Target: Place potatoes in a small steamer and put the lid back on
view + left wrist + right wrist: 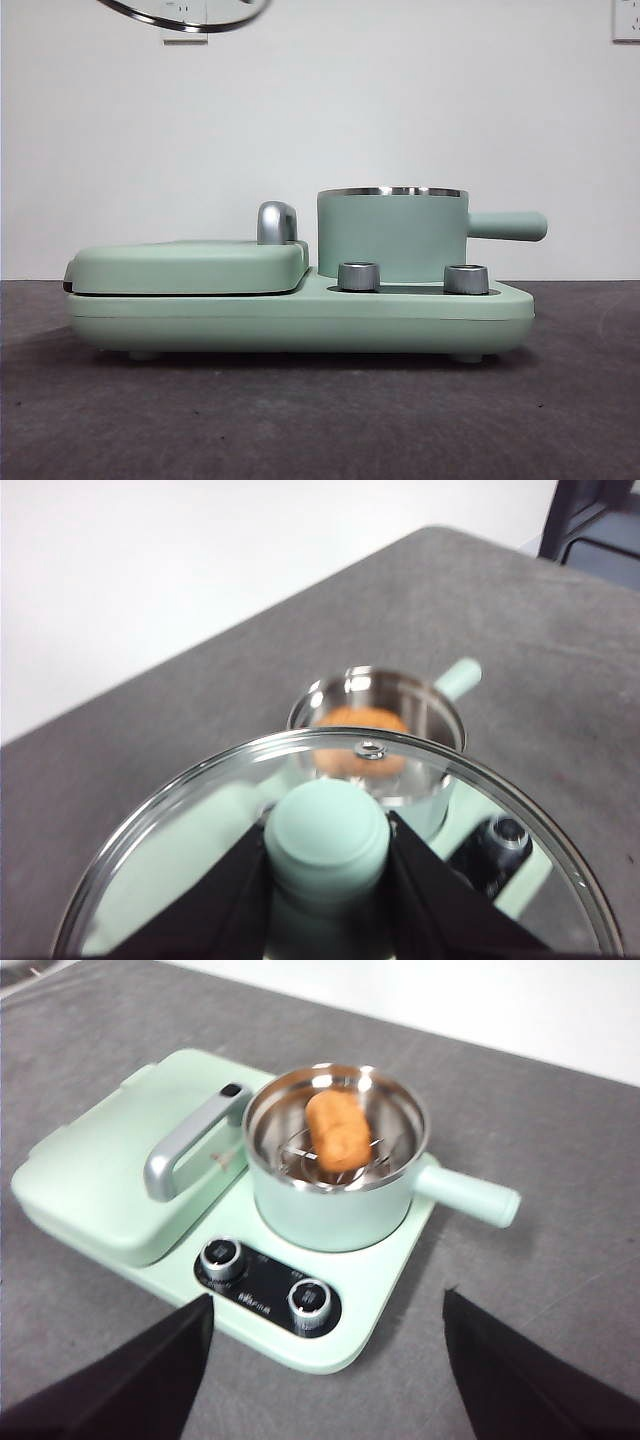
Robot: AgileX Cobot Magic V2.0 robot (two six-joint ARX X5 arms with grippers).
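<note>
The small steamer (392, 235) (335, 1175), a mint-green pot with a steel rim and a side handle, stands uncovered on the right half of the cooker base (300, 320). An orange-brown potato (338, 1130) (360, 735) lies inside it on a wire rack. My left gripper (327, 840) is shut on the mint knob of the glass lid (200, 820) and holds it in the air, back from the pot. Only the lid's steel rim (185, 15) shows in the front view, at the top left. My right gripper (326, 1298) hangs open over the cooker's front side, holding nothing.
A flat mint griddle lid (190, 265) (130, 1160) with a chrome handle (277, 222) covers the cooker's left half. Two chrome dials (359, 276) (466, 279) stand in front of the pot. Grey table surface (560, 400) surrounds the cooker, with a white wall behind.
</note>
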